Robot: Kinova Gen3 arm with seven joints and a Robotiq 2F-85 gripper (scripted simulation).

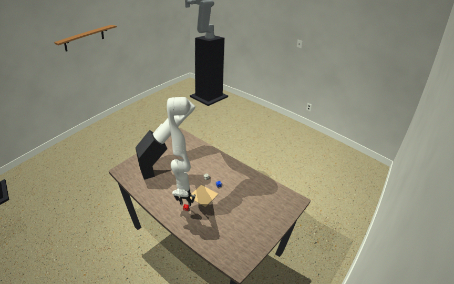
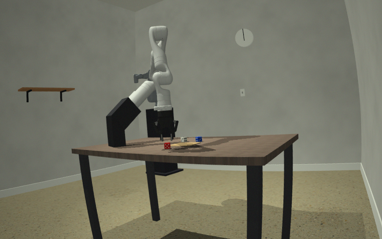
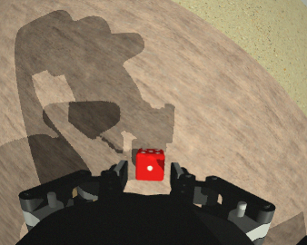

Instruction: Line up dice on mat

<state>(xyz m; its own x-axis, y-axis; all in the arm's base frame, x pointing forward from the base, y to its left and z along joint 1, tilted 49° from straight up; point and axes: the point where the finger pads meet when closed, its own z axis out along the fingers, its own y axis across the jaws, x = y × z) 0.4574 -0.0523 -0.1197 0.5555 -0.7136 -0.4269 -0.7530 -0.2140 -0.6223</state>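
A red die (image 1: pixel 186 207) lies on the table just off the near-left corner of the tan mat (image 1: pixel 204 195). In the wrist view the red die (image 3: pixel 150 165) shows one pip on top. My gripper (image 1: pixel 185 202) points straight down and hovers a little above the red die, half open and empty; the side view shows the gripper's fingertips (image 2: pixel 166 139) above the die (image 2: pixel 167 145). A white die (image 1: pixel 206 176) and a blue die (image 1: pixel 218 183) lie on the table beyond the mat's far side, apart from each other.
My black base block (image 1: pixel 150 159) stands at the table's back left. The red die is a little left of the table's middle. The arm's shadow falls across the mat and the table middle.
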